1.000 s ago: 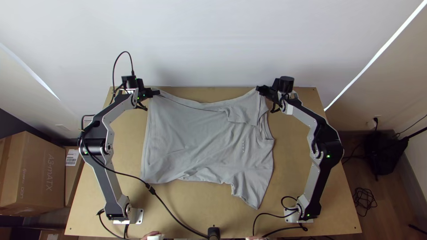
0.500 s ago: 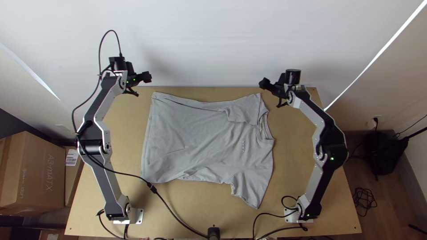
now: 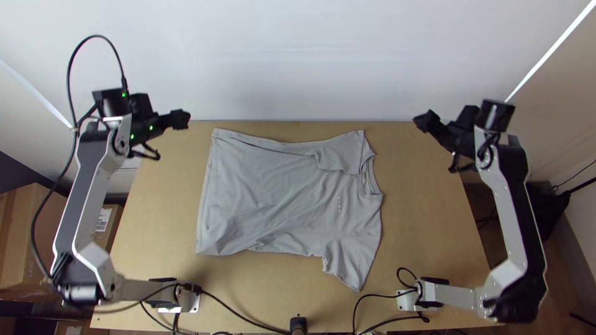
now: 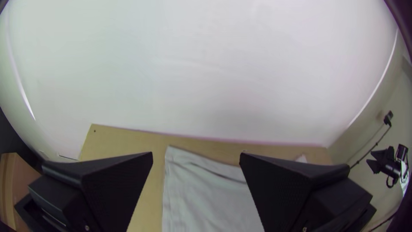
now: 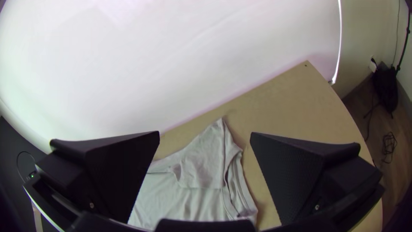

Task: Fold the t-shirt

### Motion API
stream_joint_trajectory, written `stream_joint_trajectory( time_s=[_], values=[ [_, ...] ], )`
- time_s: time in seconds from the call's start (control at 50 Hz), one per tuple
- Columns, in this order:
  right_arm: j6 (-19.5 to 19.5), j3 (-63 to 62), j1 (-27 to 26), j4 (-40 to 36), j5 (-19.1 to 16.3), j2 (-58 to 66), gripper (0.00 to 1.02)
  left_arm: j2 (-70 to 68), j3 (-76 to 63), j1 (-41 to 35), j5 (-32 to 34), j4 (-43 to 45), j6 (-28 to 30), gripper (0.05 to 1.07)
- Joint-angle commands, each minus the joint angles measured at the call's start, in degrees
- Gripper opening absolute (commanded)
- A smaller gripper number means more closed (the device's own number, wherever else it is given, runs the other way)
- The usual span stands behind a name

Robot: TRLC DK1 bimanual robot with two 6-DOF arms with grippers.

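Note:
In the top view my left gripper [image 3: 180,119] is raised by the table's far left corner, apart from the cloth. My right gripper [image 3: 424,119] hangs near the far right corner, also touching nothing. The grey t-shirt [image 3: 279,192] lies mostly spread, hem to the left and collar to the right; its far sleeve is folded over on the body, and the near sleeve points toward the near edge. In the left wrist view the left gripper [image 4: 196,157] stands open beyond the shirt's hem corner [image 4: 184,163]. The right gripper [image 5: 205,135] is open around a view of the folded sleeve [image 5: 206,159].
Light wooden table [image 3: 428,205] surrounds the shirt on all sides. A white wall [image 3: 298,62] rises behind it. Cables [image 3: 236,310] run along the near edge by the arm bases. Cardboard boxes [image 3: 25,242] stand at the left, off the table.
Both grippers have let go of the shirt's far corners and risen off it, the left moving left and the right moving right. The far edge of the shirt now rests on the table.

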Motion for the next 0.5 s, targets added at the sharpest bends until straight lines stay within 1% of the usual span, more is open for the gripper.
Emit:
stream_joint_trajectory(
  time_s=[0.0,0.06,0.14,0.18,0.24,0.32,0.36,0.38,0.48],
  values=[
    [-2.9,-5.5,-0.1,-5.2,-1.9,-7.0,0.95,-8.2,-10.3,-0.2,1.3,-1.7,2.5,1.02],
    [-4.5,-8.1,0.1,-8.6,-2.8,-10.3,0.95,-13.6,-15.6,-0.5,1.3,-1.9,3.8,1.02],
    [-5.5,-11.0,0.8,-14.0,-3.2,-13.7,0.94,-19.5,-20.2,-0.9,1.3,-3.3,4.7,1.02],
    [-5.7,-12.4,0.9,-16.1,-3.4,-14.9,0.92,-22.0,-21.9,-1.1,1.3,-4.2,5.2,1.02],
    [-6.2,-15.4,1.0,-18.9,-3.6,-16.6,0.92,-25.4,-23.8,-1.2,1.3,-5.6,5.4,1.02],
    [-7.8,-20.2,1.0,-20.6,-3.6,-18.4,0.91,-28.9,-25.7,-1.7,1.3,-7.6,6.1,1.02],
    [-8.0,-22.6,1.0,-21.1,-3.6,-19.0,0.86,-30.3,-26.3,-1.8,1.3,-8.4,6.2,1.02],
    [-8.3,-23.8,1.0,-21.5,-3.6,-19.3,0.84,-30.9,-26.5,-2.1,1.3,-9.0,6.2,1.02],
    [-9.6,-29.0,1.1,-22.9,-3.6,-19.7,0.83,-32.9,-26.8,-2.6,1.3,-10.8,6.0,1.02]
  ],
)
